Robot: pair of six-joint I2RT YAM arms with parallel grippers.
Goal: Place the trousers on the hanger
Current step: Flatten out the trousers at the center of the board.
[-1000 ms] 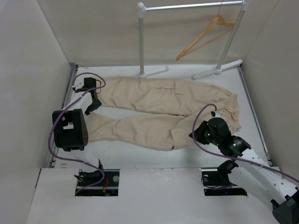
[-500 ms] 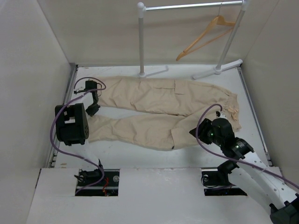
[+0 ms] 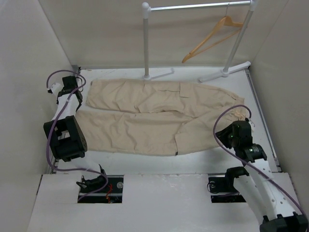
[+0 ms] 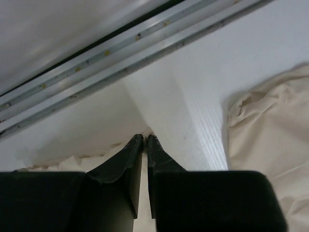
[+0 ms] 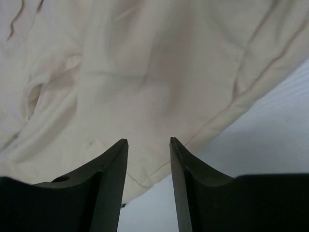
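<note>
— Where are the trousers (image 3: 154, 113)?
— Flat on the white table (image 3: 145, 162), legs toward the left wall (image 3: 29, 72), waist to the right. The hanger (image 3: 223, 21) hangs on the white rack (image 3: 193, 6) at the back, well apart.
— The room?
— Pale walls on three sides, with a metal rail (image 4: 120, 53) along the table's edge.
— Grippers?
— The left gripper (image 4: 145, 137) is pressed together on a leg's hem. The right gripper (image 5: 148, 142) is spread above the waist cloth.

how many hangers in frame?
1. The wooden hanger hangs tilted from the white rack's rail, back right, above the table. None seen elsewhere, though the trousers could hide one.
</note>
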